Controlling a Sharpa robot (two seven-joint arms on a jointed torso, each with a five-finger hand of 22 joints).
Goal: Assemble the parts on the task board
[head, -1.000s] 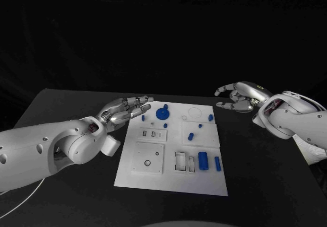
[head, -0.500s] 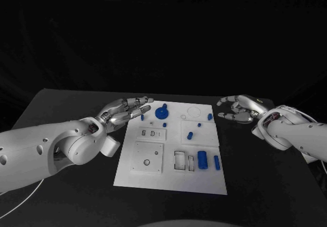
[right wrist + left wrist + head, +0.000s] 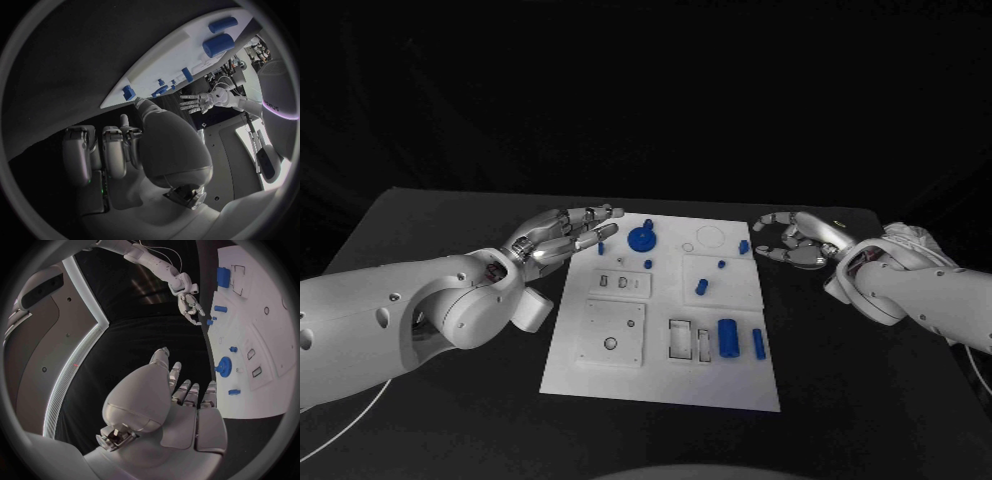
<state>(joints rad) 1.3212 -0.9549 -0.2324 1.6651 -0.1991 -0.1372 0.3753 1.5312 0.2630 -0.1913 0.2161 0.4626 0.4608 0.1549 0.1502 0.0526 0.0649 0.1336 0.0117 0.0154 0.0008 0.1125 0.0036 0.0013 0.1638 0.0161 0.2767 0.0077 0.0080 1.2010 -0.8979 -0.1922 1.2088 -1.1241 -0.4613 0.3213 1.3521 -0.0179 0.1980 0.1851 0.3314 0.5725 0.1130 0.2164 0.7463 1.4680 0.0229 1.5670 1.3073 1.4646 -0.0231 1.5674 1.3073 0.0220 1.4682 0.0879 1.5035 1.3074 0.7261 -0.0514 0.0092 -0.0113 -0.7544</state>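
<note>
The white task board (image 3: pixel 661 375) lies mid-table with several blue parts on it. A blue gear (image 3: pixel 643 239) stands near its far edge, and a thick blue cylinder (image 3: pixel 730 337) and a thinner one (image 3: pixel 760 345) lie near the front right. My left hand (image 3: pixel 567 235) hovers over the board's far left corner, fingers spread, holding nothing. My right hand (image 3: pixel 793 240) hangs at the far right edge with fingers bent and apart, just beside a small blue piece (image 3: pixel 744 247) and not touching it. In the left wrist view the right hand (image 3: pixel 190 304) points its fingers down beside the board (image 3: pixel 275 340).
Bare black table (image 3: pixel 862 400) surrounds the board on all sides. A thin white cable (image 3: pixel 343 425) runs along the table's front left. Small blue pegs (image 3: pixel 704 287) stand mid-board, with white recessed slots (image 3: pixel 682 340) to the left of the cylinders.
My right hand has come down and moved left, from above the table's far right to the board's far right edge. The left hand has hardly moved.
</note>
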